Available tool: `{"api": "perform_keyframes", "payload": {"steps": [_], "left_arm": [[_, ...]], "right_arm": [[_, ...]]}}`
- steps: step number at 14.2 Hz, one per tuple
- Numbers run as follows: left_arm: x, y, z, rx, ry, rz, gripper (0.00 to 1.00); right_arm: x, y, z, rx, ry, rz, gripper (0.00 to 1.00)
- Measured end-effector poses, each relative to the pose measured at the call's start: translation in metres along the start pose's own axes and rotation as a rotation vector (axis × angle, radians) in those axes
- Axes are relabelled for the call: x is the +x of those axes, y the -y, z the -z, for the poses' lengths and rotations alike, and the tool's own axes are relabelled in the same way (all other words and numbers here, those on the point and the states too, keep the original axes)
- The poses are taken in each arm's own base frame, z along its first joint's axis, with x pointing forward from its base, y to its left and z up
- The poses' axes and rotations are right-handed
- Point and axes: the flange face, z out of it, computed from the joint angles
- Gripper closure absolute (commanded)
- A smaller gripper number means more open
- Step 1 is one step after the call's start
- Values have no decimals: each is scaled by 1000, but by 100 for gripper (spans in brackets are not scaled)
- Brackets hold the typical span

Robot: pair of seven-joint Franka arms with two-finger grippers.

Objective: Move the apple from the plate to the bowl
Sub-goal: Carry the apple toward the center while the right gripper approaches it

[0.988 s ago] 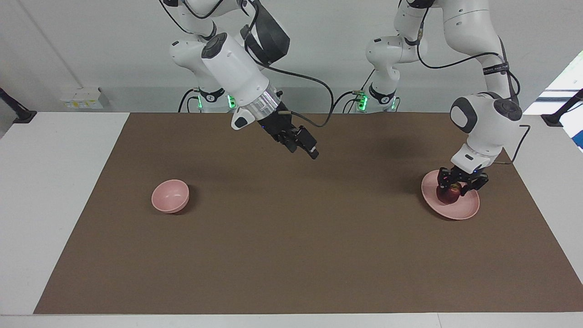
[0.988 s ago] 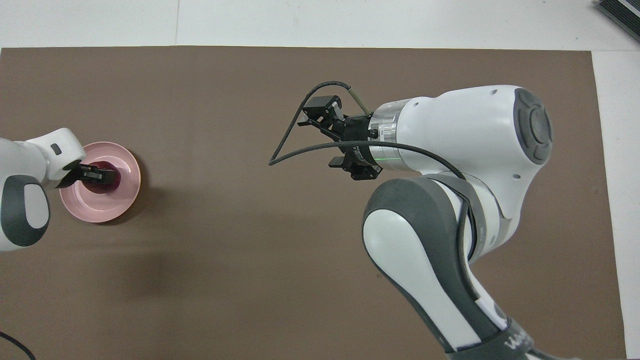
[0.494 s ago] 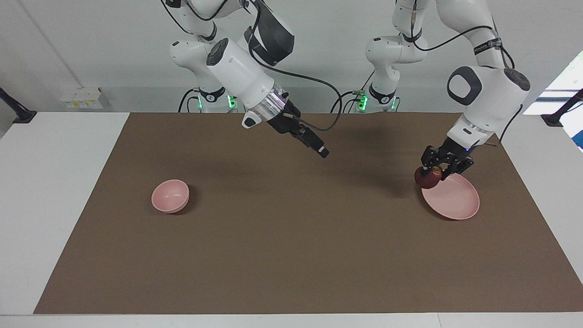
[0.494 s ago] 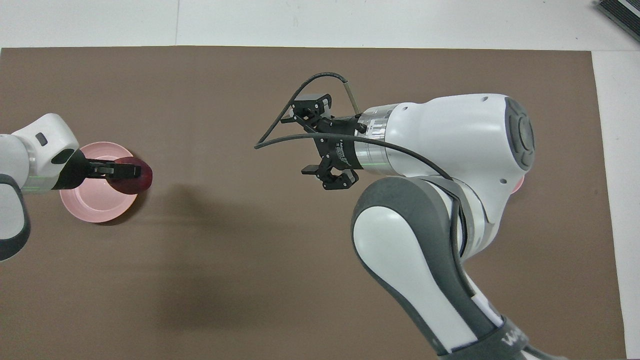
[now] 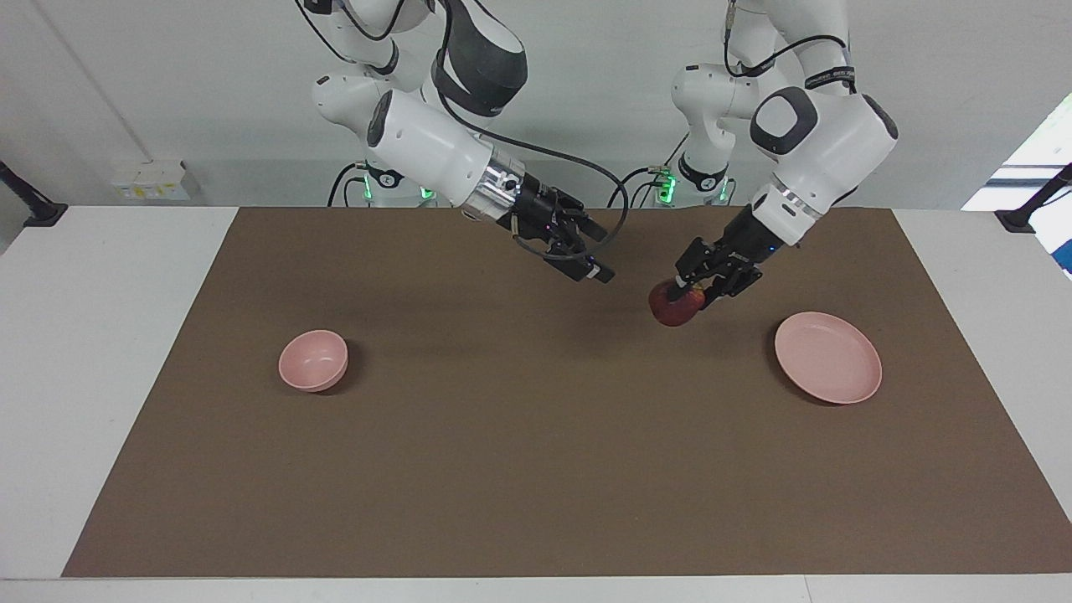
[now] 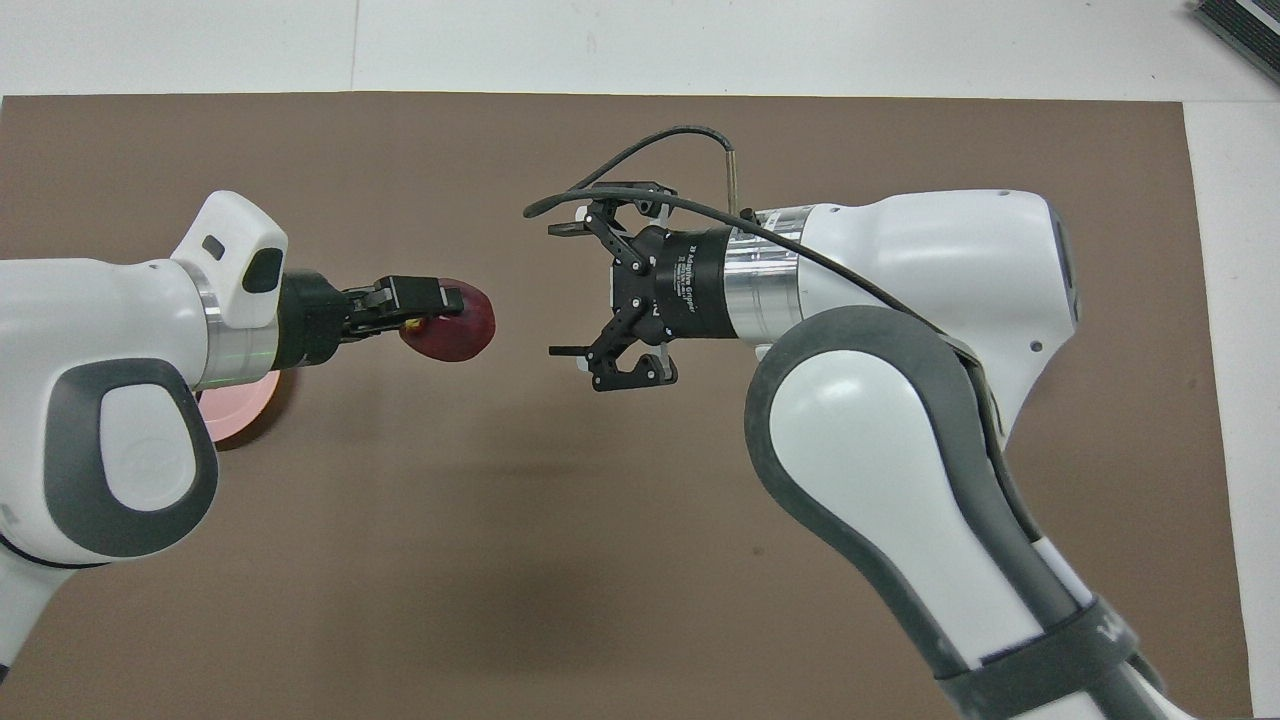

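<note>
Left gripper (image 5: 680,295) clamps the apple (image 5: 672,307) mid-table, presenting it to the wide-open, empty right gripper (image 5: 596,270) for handover.

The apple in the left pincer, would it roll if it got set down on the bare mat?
Probably: the apple looks round, and the brown mat is flat and rimless. It seems rigid, keeping its shape in the left pincer. The deep bowl should contain it.

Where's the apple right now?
The apple is up in the air, gripped by the left gripper over the brown mat, off the plate and facing the open right gripper.
</note>
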Motion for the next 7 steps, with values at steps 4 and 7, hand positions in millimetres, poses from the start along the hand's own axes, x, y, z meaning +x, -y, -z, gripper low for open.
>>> {"api": "perform_keyframes", "payload": {"steps": [4, 7], "left_arm": [[-6, -46, 3, -41, -46, 37, 100], [-11, -64, 5, -60, -47, 57, 100]], "right_arm": [[13, -7, -10, -36, 13, -37, 0], [20, -9, -16, -47, 15, -38, 0]]}}
